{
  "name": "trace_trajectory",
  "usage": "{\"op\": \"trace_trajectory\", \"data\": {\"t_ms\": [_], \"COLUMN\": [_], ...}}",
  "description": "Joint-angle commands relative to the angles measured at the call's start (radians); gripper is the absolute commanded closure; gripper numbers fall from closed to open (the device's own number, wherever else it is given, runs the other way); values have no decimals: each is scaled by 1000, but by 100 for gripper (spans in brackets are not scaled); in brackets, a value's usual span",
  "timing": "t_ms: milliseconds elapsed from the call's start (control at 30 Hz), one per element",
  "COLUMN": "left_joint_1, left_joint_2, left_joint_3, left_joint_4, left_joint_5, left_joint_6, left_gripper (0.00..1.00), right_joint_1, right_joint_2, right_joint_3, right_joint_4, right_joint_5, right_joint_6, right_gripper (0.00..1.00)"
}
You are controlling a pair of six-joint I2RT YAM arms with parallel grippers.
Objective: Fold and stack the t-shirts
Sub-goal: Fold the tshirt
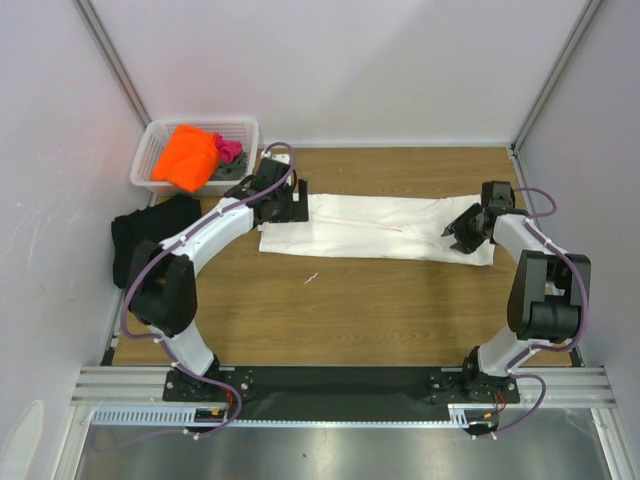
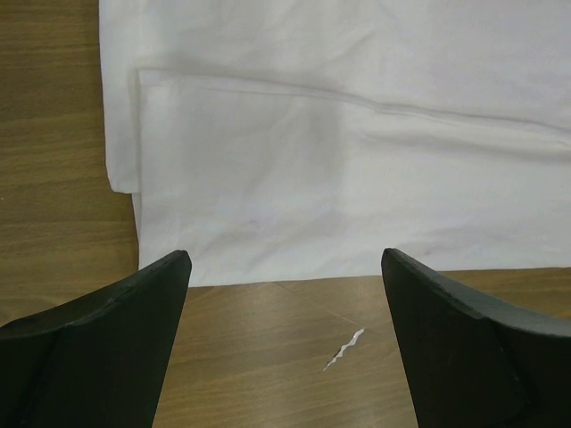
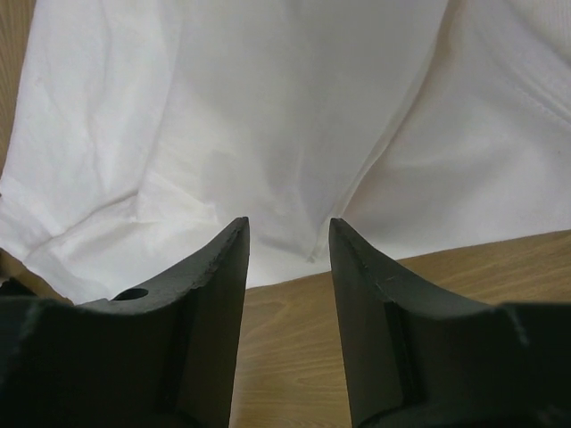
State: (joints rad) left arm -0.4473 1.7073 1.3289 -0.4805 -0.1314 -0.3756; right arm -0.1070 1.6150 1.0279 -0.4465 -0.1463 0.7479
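white t-shirt point(image 1: 375, 228) lies as long folded strip, ctr of worktop point(image 1: 350, 300) | left hand point(image 2: 285, 263) spread wide at its left end, holds nothing | right hand point(image 3: 287, 227) half spread at right end, no cloth pinched | risk: fingers catch only top layer, so the fold opens

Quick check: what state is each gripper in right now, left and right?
Left gripper: wide open, holding nothing, over the white t-shirt edge.
Right gripper: open with a narrower gap, at the same shirt's edge, nothing visibly gripped.
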Motion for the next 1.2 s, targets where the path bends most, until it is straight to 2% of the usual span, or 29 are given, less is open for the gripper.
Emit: {"op": "trace_trajectory", "data": {"t_ms": [0, 67, 133, 300, 400, 667, 900, 933, 1033, 1067, 1133, 1167], "left_joint_1": [1, 1, 1, 4, 5, 7, 7, 7, 7, 7, 7, 9], "left_joint_2": [-55, -55, -55, -51, -46, -21, -17, -18, -11, -5, 17, 24], "left_joint_3": [1, 0, -3, -2, 4, 24, 27, 26, 39, 49, 90, 110], "left_joint_4": [10, 8, 8, 0, 0, -1, -1, 0, 0, -15, -35, -56], "left_joint_5": [-16, -19, -19, -17, -14, -10, 0, -2, 3, 1, -4, -2], "left_joint_6": [4, 4, 4, 3, 6, 6, 3, 4, 10, 14, 18, 20], "left_gripper": [5, 5, 5, 5, 5, 5, 5, 5, 5, 5, 5, 5], "right_joint_1": [15, 23, 24, 29, 33, 38, 40, 40, 40, 38, 30, 24], "right_joint_2": [26, 37, 55, 74, 63, 33, 97, 103, 95, 88, 50, 33], "right_joint_3": [3, 1, 4, 26, 61, 77, 144, 159, 202, 218, 269, 287], "right_joint_4": [29, 35, 42, 32, -12, -44, -58, -72, -158, -188, -260, -277], "right_joint_5": [21, 24, 24, 31, 45, 51, 45, 45, 48, 53, 71, 80], "right_joint_6": [1, 1, -1, -9, -28, -58, -78, -84, -102, -110, -137, -148], "right_gripper": [53, 54, 60, 85, 93, 95, 97, 94, 70, 58, 52, 44]}}
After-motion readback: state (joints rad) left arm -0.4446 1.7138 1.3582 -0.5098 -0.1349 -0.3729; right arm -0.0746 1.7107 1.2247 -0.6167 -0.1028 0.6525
